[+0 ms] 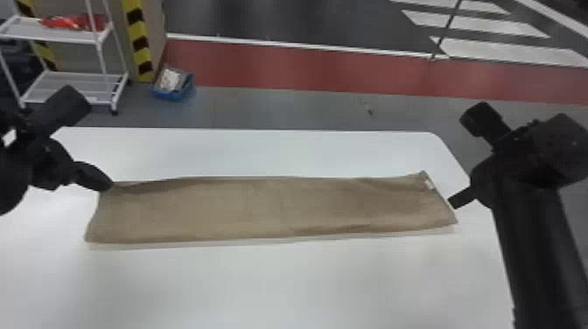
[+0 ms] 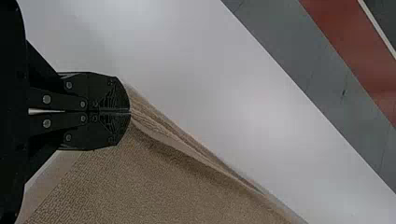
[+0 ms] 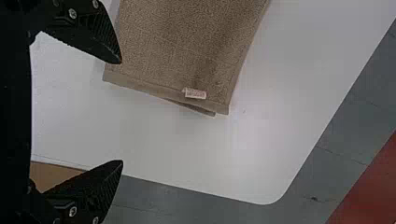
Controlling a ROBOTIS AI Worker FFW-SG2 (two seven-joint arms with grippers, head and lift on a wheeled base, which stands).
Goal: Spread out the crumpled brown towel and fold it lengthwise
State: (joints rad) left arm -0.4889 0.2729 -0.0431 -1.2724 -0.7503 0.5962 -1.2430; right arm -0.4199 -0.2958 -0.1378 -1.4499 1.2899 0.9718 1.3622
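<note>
Presently, at the left, a white wire rack (image 1: 65,81) stands on the floor beyond the white table (image 1: 262,284). The left gripper (image 1: 108,185) is closed on the far left corner of the brown towel (image 1: 262,210), its two fingers meeting with cloth pinched at their tips. A blue bin (image 1: 173,93) sits on the floor past the table's far edge. From the left gripper, the towel extends across the table as a long, narrow folded strip, fairly flat, with slight ripples along its far side. A small white label (image 1: 429,184) is noted near its far right corner. The right gripper (image 1: 455,201), just beside the towel's right end, has its fingers spread wide, with no cloth between them.
</note>
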